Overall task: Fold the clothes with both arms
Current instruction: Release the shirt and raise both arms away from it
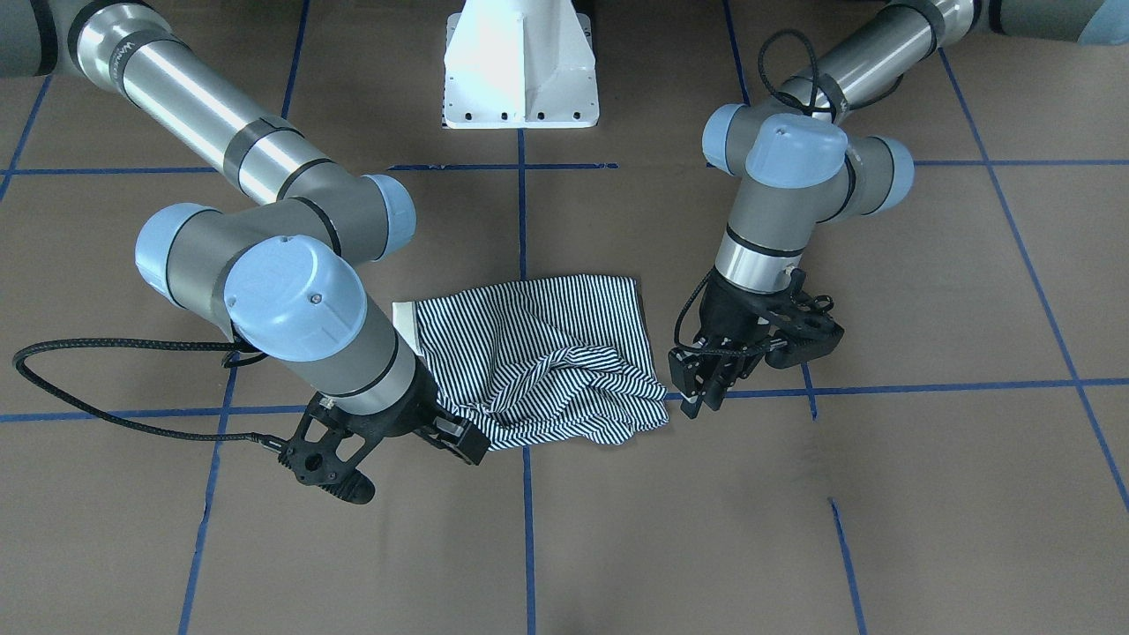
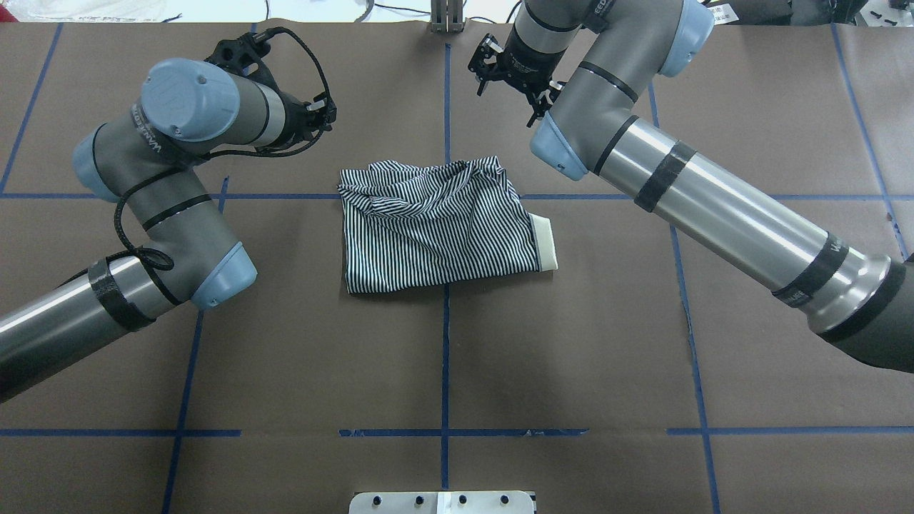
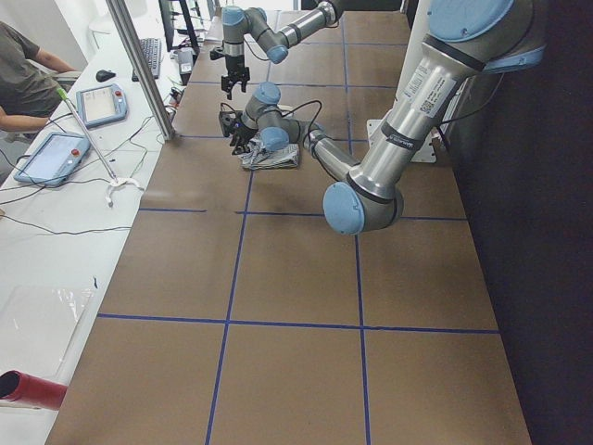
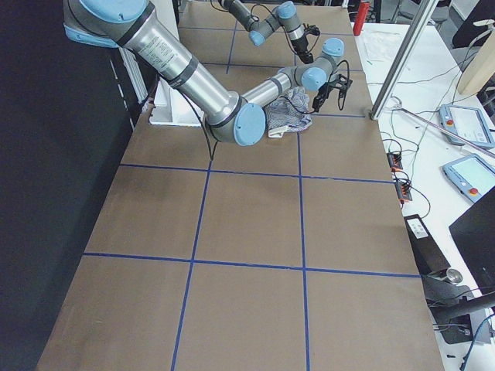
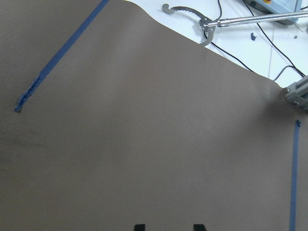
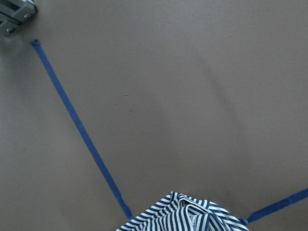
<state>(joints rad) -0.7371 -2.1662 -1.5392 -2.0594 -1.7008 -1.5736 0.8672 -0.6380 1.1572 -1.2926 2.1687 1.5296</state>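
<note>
Left arm [image 2: 164, 207] bent at the elbow, wrist pointing down, left gripper [image 1: 701, 395] fingers apart, nothing held. Right arm [image 2: 714, 207] stretched toward the tabletop's far edge; right gripper [image 1: 463, 439] low, finger gap unreadable.

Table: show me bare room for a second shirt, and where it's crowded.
Free: the wide stretch of table between the shirt and the white base. Crowded: the shirt's far corners, where the left gripper and right gripper hang.
</note>
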